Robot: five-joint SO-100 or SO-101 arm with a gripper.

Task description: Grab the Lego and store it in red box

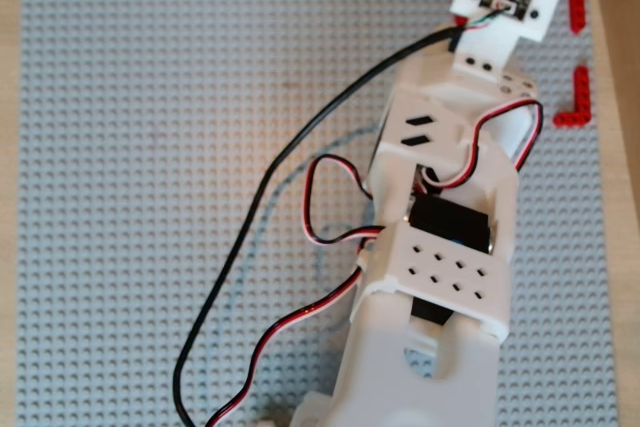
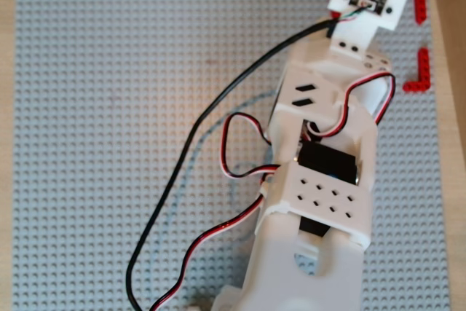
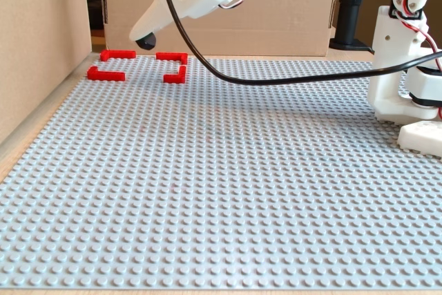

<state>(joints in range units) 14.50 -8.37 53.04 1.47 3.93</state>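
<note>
White plastic robot arm (image 1: 440, 247) fills both overhead views and hides its own pincer, so only the fixed view shows the gripper (image 3: 143, 37), which looks closed on the small glossy black hexagonal Lego piece (image 3: 147, 43) at its very tip. It hangs in the air above the red box (image 3: 105, 73), the square of thin red L-shaped corner pieces on the grey studded baseplate (image 3: 228, 170). Judging by looks, the piece is light, rigid and slick, so gripping two opposite flat sides seems safest.

So the gripper (image 3: 143, 38) hangs above the red box (image 3: 137, 64) at the far left of the grey studded baseplate (image 3: 228, 184), pinching the black Lego (image 3: 146, 43) at its tip. A black cable (image 3: 276, 79) droops across toward the arm's white base (image 3: 407, 60), with cardboard walls (image 3: 38, 39) behind.
</note>
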